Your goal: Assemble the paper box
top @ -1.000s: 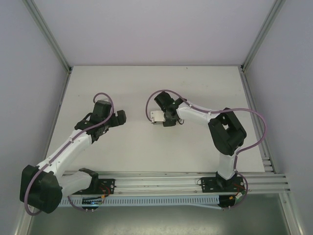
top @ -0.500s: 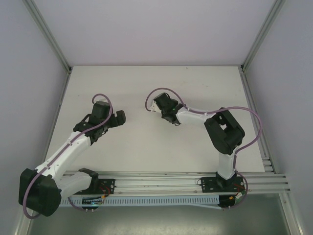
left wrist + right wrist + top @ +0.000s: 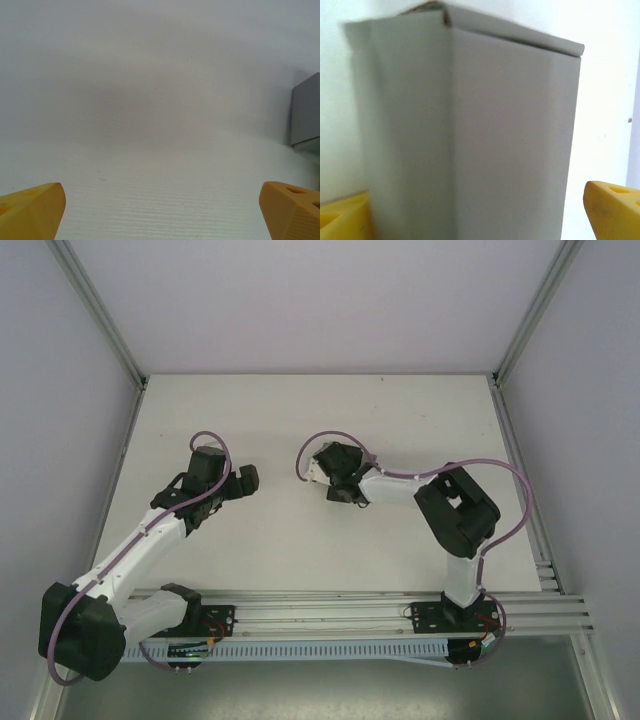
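On the table (image 3: pixel 400 420), your right gripper (image 3: pixel 479 214), arm folded low, is spread wide around the paper box (image 3: pixel 470 125); your left gripper (image 3: pixel 162 212) hovers open.

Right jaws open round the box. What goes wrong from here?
The box sits between the fingers of the open right gripper, close against one of them. Pulling away could drag or tip it.
A seam at its far end looks gapped, so a flap might spring open.
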